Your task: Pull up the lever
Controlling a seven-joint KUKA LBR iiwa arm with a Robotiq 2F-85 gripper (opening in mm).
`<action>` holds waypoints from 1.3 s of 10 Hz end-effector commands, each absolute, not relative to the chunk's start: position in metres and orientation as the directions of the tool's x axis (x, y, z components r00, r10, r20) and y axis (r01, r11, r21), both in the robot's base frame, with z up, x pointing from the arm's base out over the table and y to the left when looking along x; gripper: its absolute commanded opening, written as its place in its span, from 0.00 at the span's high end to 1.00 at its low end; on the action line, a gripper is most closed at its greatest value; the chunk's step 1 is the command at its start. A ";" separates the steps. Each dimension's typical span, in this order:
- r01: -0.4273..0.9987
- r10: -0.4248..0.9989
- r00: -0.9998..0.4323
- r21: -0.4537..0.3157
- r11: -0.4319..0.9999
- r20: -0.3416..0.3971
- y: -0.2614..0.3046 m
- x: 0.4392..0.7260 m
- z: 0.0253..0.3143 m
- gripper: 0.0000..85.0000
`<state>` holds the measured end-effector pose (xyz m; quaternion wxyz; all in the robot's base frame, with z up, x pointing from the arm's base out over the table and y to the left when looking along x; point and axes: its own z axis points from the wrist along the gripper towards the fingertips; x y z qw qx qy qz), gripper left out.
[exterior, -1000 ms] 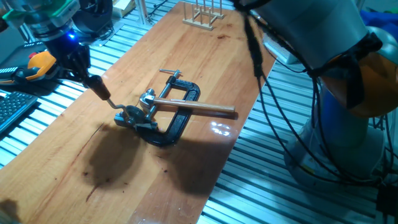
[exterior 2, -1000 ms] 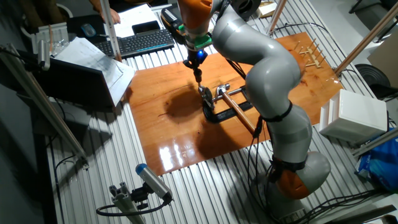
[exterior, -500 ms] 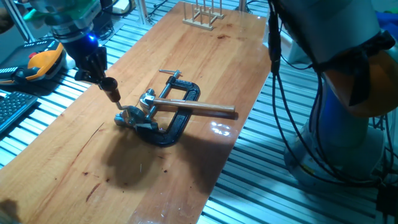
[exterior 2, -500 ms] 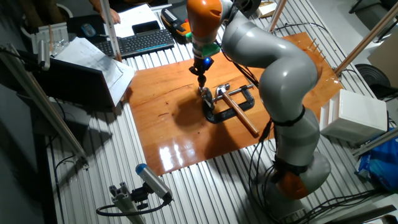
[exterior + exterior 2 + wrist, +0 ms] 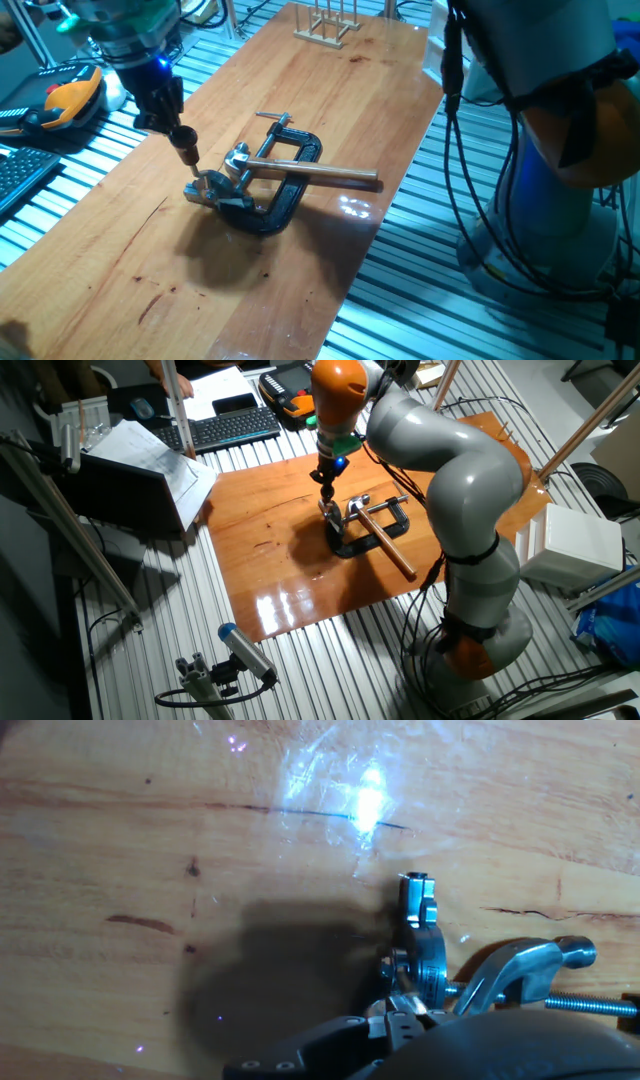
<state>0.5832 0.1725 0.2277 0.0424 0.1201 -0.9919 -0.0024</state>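
The lever (image 5: 196, 166) is a thin silver arm that rises steeply from the silver mechanism (image 5: 222, 186) to a small dark reddish knob (image 5: 184, 141). My gripper (image 5: 180, 136) is shut on that knob, above and to the left of the mechanism. In the other fixed view the gripper (image 5: 325, 489) stands just above the mechanism (image 5: 333, 516). The hand view looks down on the silver pivot (image 5: 421, 952). Dark gripper parts (image 5: 500, 1042) fill its lower edge, and the knob is not clear there.
A black C-clamp (image 5: 287, 190) lies beside the mechanism on the wooden table (image 5: 330, 95). A long brown rod (image 5: 322, 174) lies across it, pointing right. A wooden peg rack (image 5: 326, 22) stands at the far end. An orange device (image 5: 66, 99) and a keyboard (image 5: 226, 427) lie beside the table.
My gripper has moved right, toward the mechanism, with the knob in it. The lever arm has swung from a low slant to a steeper, more upright angle.
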 end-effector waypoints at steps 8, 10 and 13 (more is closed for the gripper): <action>-0.120 -0.120 -0.991 0.008 0.993 0.054 0.151 0.630 0.286 0.80; -0.127 -0.127 -0.991 -0.002 0.992 0.035 0.152 0.630 0.287 0.60; -0.171 -0.172 -0.985 0.010 0.985 0.029 0.151 0.632 0.291 0.60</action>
